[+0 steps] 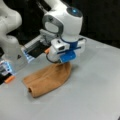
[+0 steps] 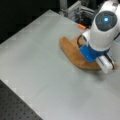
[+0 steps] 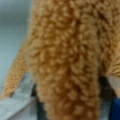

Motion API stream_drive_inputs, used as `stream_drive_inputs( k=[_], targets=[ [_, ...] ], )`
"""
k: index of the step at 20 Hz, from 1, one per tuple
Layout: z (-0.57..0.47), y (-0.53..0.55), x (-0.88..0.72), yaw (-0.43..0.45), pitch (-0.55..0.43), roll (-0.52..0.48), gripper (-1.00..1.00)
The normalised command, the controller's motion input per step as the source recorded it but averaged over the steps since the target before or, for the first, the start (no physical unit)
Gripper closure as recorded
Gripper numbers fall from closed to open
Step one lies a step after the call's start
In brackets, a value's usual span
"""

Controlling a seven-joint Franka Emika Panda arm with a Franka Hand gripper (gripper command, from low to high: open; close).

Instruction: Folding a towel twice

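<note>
Low over the middle of the grey tabletop (image 1: 100,82), the gripper (image 1: 62,62) holds the towel (image 1: 47,78) up off the table, at the cloth's raised end. In a front view the blue part of the hand hides the fingers where they meet the fabric, and the cloth rises in a peak to meet them. In a front view from the opposite side, the gripper (image 2: 93,60) is again buried behind the white wrist and blue mount, holding the towel's lifted end. The jaws are clamped on the cloth.

Wrist view: the towel (image 3: 65,62) fills nearly the whole picture, looped orange pile hanging in a thick vertical fold directly before the lens. A thinner flap of it trails down to the lower left, onto the tabletop (image 3: 12,37). A dark shape shows at the lower right behind the fold; it is too unclear to name.

The towel is orange-brown, bunched into a long, narrow heap rather than spread flat. In a front view its far end lies rolled and rounded toward that view's bottom left. It lies toward the edge of the tabletop nearest the arm's white base (image 1: 10,42).

A small orange item (image 1: 9,79) lies near that base, apart from the towel.
</note>
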Motion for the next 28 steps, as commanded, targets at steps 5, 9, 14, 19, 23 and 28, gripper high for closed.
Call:
stream_drive_inputs(
  k=[5,9,14,19,23,28],
  targets=[
    [0.12,-0.26,-0.33,0.026,0.017,0.159,1.00],
    [0.07,-0.30,-0.37,0.131,0.032,0.212,1.00],
    [-0.03,-0.33,-0.35,0.108,-0.041,0.216,1.00],
    [-0.10,-0.35,-0.35,0.106,-0.107,0.203,1.00],
    [-0.16,-0.32,-0.33,0.105,-0.186,0.198,1.00],
    [-0.15,-0.26,-0.32,0.076,-0.232,0.160,1.00]
  ],
)
